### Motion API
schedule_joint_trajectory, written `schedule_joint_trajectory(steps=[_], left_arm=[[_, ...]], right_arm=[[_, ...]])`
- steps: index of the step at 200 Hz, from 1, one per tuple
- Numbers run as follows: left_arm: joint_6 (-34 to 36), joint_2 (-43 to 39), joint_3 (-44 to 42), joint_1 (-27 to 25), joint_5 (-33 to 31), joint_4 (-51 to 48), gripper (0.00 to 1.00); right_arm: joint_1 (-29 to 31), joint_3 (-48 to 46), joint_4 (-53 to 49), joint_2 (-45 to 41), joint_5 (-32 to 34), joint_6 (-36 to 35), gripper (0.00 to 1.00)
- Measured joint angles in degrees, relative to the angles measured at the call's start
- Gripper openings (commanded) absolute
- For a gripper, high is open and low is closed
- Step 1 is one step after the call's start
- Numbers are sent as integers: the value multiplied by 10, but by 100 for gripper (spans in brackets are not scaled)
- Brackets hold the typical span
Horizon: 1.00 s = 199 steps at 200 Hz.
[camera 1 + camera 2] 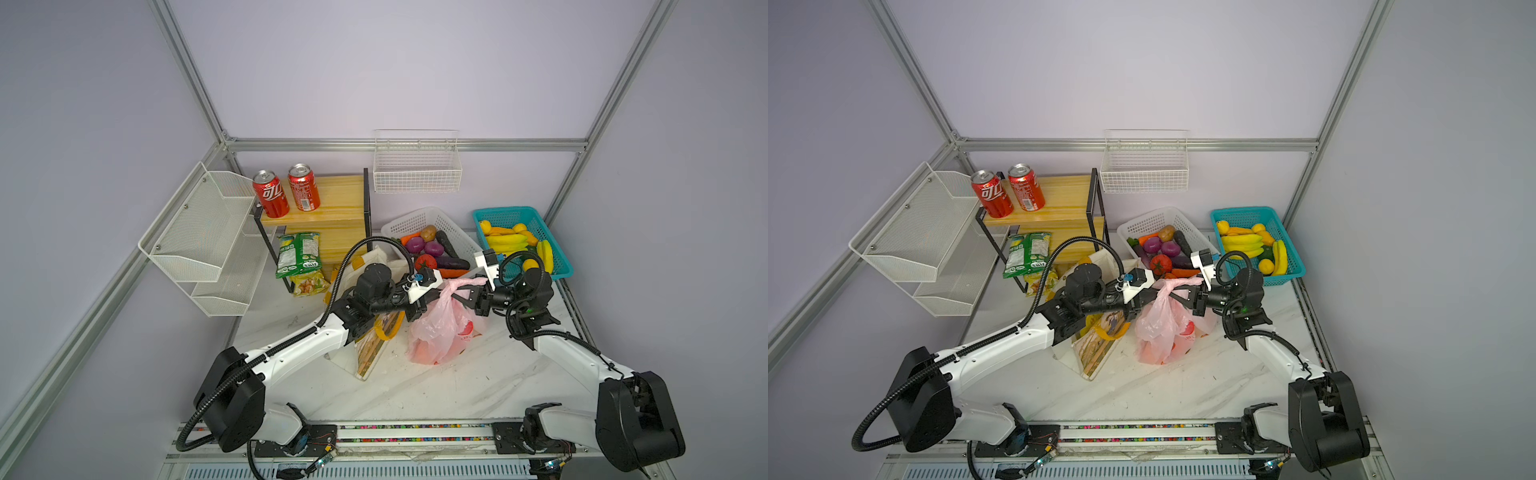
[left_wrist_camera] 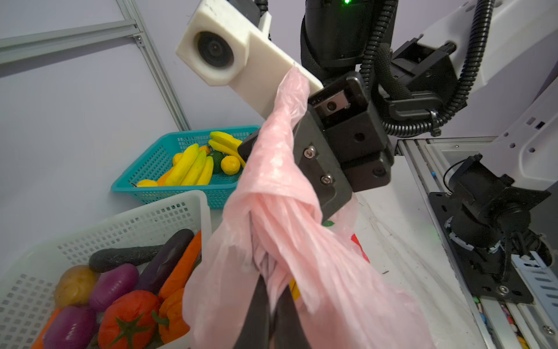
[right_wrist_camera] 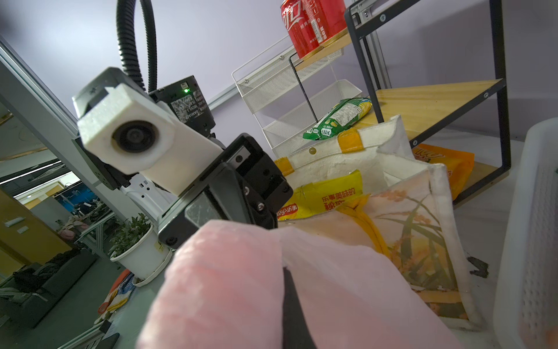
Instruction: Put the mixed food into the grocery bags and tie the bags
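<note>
In both top views a thin translucent pink plastic bag (image 1: 436, 332) sits mid-table, right of a cream canvas tote (image 1: 368, 353). The left gripper (image 1: 436, 299) and right gripper (image 1: 463, 298) are both clamped on its twisted handles. The left wrist view confirms the left grip. In the right wrist view, a large yellow crisp packet (image 3: 326, 196) with red Chinese lettering stands inside the tote.

We are looking at the plastic bag (image 1: 436, 332) hanging between our left pincer (image 2: 271, 299) and right pincer (image 1: 463, 297), sagging below both. The canvas tote (image 1: 370, 351) is standing just left of the left pincer, with the crisp packet (image 3: 326, 196) sitting in it. The vegetable basket (image 1: 432, 214) is lying behind both pincers, and the fruit basket (image 1: 536, 220) is lying behind the right one.
</note>
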Motion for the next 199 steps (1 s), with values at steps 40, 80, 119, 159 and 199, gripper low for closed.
schedule_joint_trajectory(steps=[40, 80, 119, 159, 199], left_arm=[[-1, 0, 0, 0, -15, -9, 0], [-18, 0, -2, 1, -32, -4, 0], [-31, 0, -2, 1, -37, 3, 0], [-40, 0, -2, 1, -37, 8, 0], [-43, 0, -2, 1, -37, 8, 0]], right_arm=[[0, 12, -61, -4, 19, -40, 14], [1, 17, -156, -42, 79, -93, 58], [1, 14, -261, -132, 175, -132, 74], [1, 14, -346, -233, 266, -146, 79], [1, 31, -433, -275, 362, -146, 79]])
